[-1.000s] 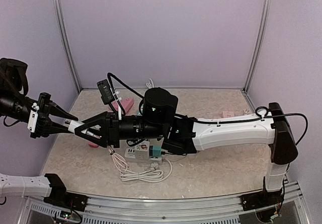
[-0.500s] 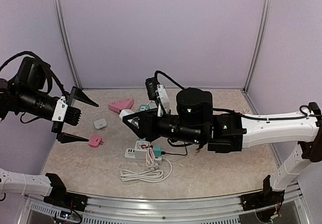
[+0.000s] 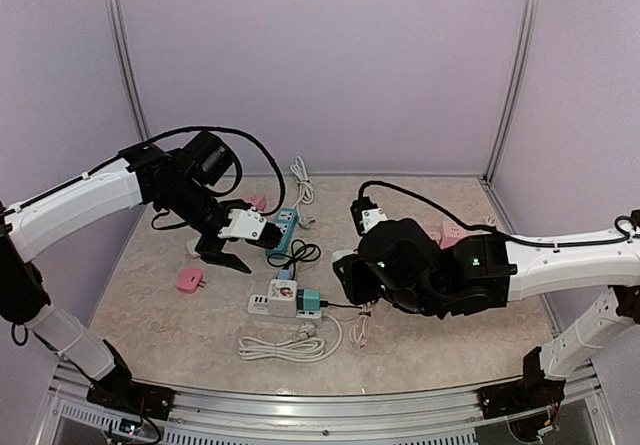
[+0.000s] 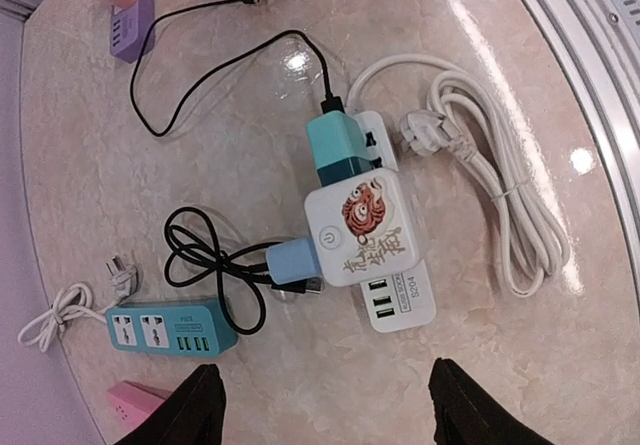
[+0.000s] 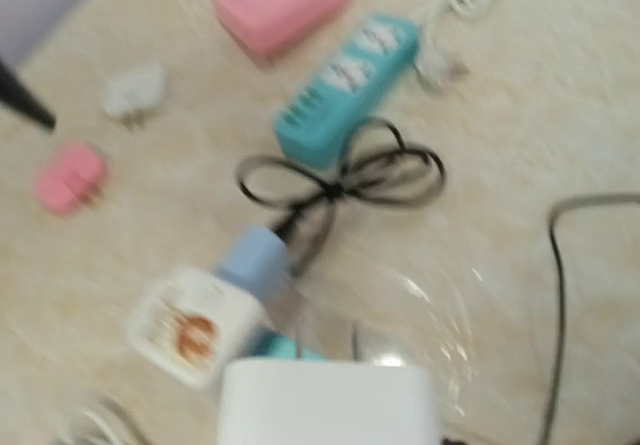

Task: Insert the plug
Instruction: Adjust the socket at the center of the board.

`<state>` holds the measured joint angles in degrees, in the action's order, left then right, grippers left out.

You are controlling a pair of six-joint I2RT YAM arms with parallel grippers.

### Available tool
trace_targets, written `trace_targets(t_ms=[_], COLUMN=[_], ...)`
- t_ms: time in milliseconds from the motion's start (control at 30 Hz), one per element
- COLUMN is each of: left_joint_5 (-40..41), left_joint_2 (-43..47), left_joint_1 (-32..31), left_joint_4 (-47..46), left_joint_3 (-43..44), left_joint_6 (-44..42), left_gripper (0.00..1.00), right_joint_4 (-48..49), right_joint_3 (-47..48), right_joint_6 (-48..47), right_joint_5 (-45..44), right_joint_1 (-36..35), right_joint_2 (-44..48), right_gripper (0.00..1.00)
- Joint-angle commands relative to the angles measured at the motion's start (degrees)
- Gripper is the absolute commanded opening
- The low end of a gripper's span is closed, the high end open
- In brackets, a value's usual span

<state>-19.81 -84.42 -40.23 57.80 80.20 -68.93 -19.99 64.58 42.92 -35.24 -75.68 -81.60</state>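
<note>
Top external: left claw (image 3: 253, 249) open, newly mid-table; right claw (image 3: 347, 272) around white plug (image 5: 330, 405).

A white plug (image 5: 330, 400) hangs well away from the tiger-stickered socket cube (image 5: 185, 327)

"S204" on white USB strip (image 4: 403, 303)

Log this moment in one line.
left tool: open, empty | right tool: gripping white plug | status: not yet inserted
</note>
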Motion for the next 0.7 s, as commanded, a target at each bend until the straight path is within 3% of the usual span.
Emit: trace_targets(t_ms=[0, 167, 367, 533, 667], left_joint_5=[5.2, 4.9, 3.2, 2.7, 2.9], left_joint_2=[-6.2, -13.3, -16.7, -15.6, -18.6], left_joint_1=[0.8, 3.6, 6.1, 7.4, 7.0], left_joint_4=[1.1, 0.3, 1.2, -2.0, -5.8], left_joint_3=[2.3, 2.4, 1.1, -7.3, -7.8], left_joint_6=[-9.2, -14.7, -14.6, -17.3, -14.3], left_gripper=[0.66, 0.61, 0.45, 0.42, 0.39], right_joint_4=[-1.0, 6.1, 10.0, 11.7, 13.0], right_joint_3=[-4.3, -7.8, -8.4, -8.4, -9.2], right_joint_6=[3.2, 5.7, 10.7, 12.6, 13.1], right_joint_5=[1.5, 9.2, 17.7, 21.0, 23.2], right_joint_1=[1.1, 1.7, 2.5, 3.0, 5.1], right_joint_2=[0.7, -2.5, -8.1, -11.2, -13.0], right_gripper=[0.0, 0.0, 0.0, 0.0, 0.0])
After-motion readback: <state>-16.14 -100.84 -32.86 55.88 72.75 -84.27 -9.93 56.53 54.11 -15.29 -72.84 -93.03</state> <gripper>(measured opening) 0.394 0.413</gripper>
